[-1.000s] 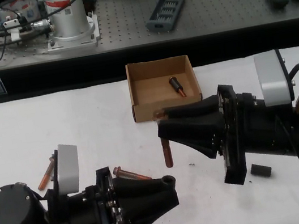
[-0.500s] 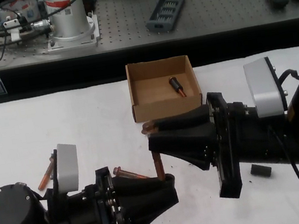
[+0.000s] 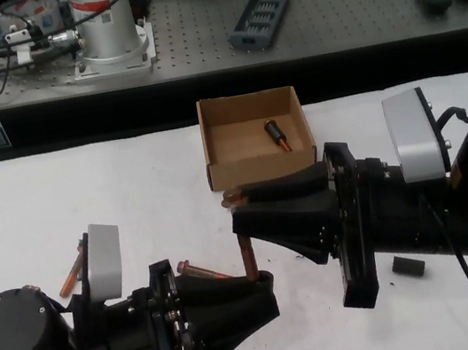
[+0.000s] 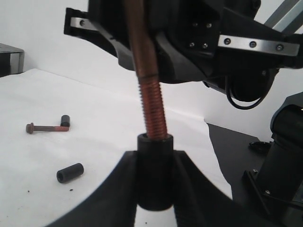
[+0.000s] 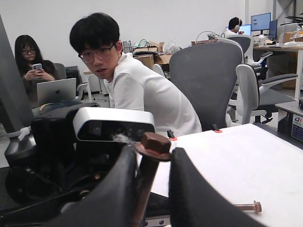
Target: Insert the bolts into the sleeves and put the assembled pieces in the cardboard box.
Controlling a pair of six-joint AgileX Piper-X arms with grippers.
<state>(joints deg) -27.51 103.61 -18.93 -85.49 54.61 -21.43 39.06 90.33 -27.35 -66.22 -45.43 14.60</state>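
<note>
My left gripper (image 3: 263,283) is shut on a black sleeve (image 4: 155,176), held upright at the bench's front. My right gripper (image 3: 232,204) is shut on a copper bolt (image 3: 248,258) just under its hex head (image 5: 152,144). The bolt hangs straight down, and its threaded end (image 4: 153,112) meets the sleeve's top opening. Behind them stands the cardboard box (image 3: 217,154), with one assembled bolt and sleeve (image 3: 278,134) lying inside.
A loose bolt (image 3: 70,270) lies at the left and another (image 3: 207,272) beside my left gripper. A spare black sleeve (image 3: 407,266) lies under the right arm. Farther off on the white bench are a bolt with a sleeve (image 4: 47,127) and a sleeve (image 4: 70,172).
My right gripper carried the bolt leftward and brought it over the sleeve in my left gripper. In the last half second almost nothing moved.
</note>
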